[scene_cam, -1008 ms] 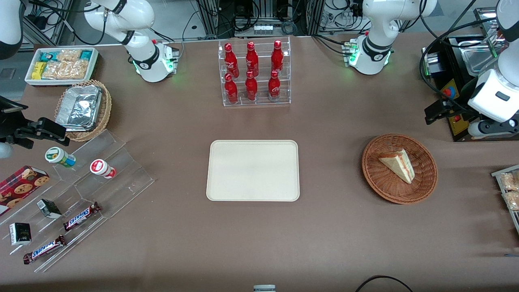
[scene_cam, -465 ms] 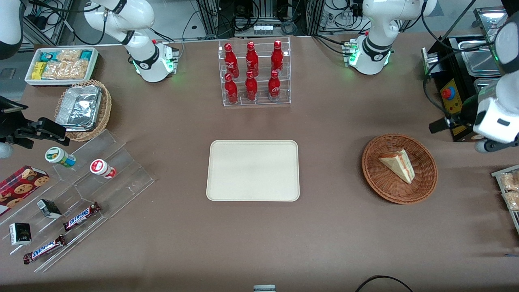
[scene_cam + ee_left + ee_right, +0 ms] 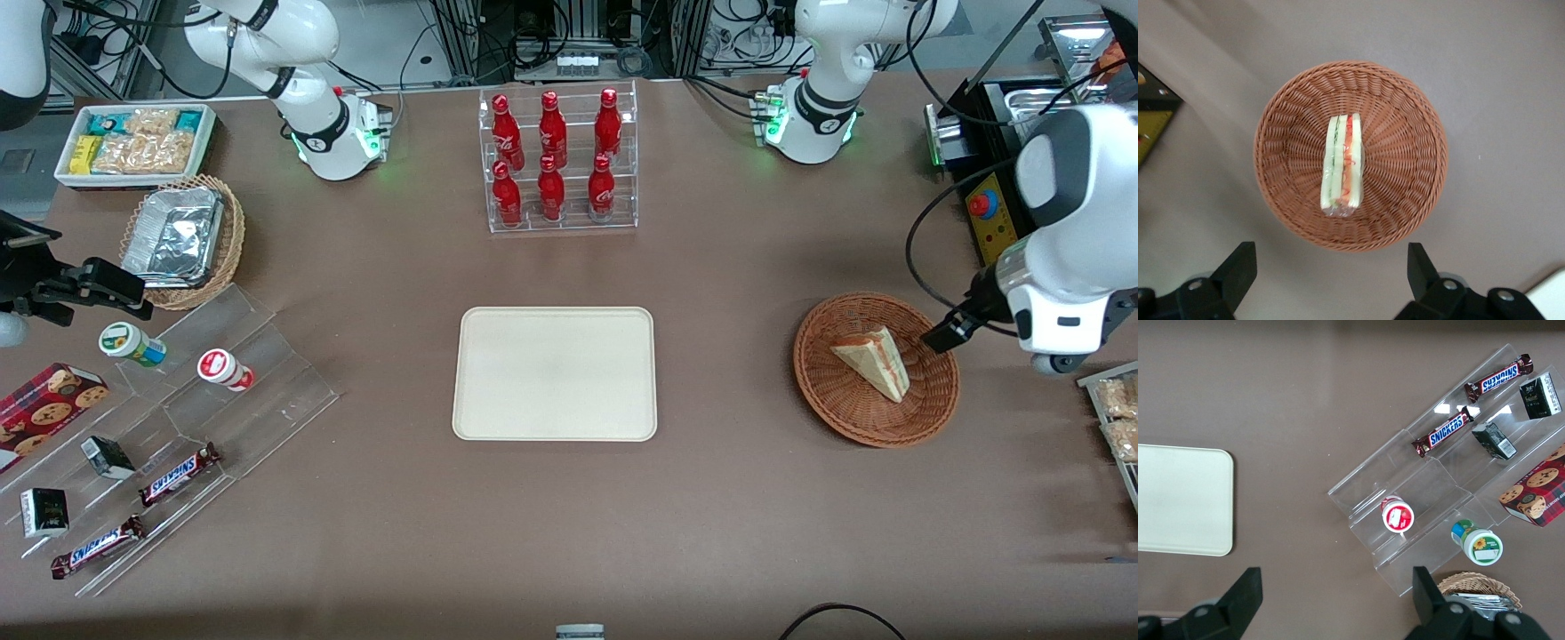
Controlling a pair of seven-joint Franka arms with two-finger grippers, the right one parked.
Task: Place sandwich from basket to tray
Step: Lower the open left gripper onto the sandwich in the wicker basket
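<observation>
Brown table (image 3: pixel 729 498) | sandwich (image 3: pixel 1342 166) mid-basket (image 3: pixel 1418 143), tray (image 3: pixel 555 373) bare | our gripper (image 3: pixel 1328 277) above basket's edge, fingers apart | approach step | next: descend, straddle wedge, close.

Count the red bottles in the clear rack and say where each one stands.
6 red bottles stand in the clear rack: three on the upper step, three on the lower step nearer the front camera. None seems hidden. The hand hovers open above the basket.
</observation>
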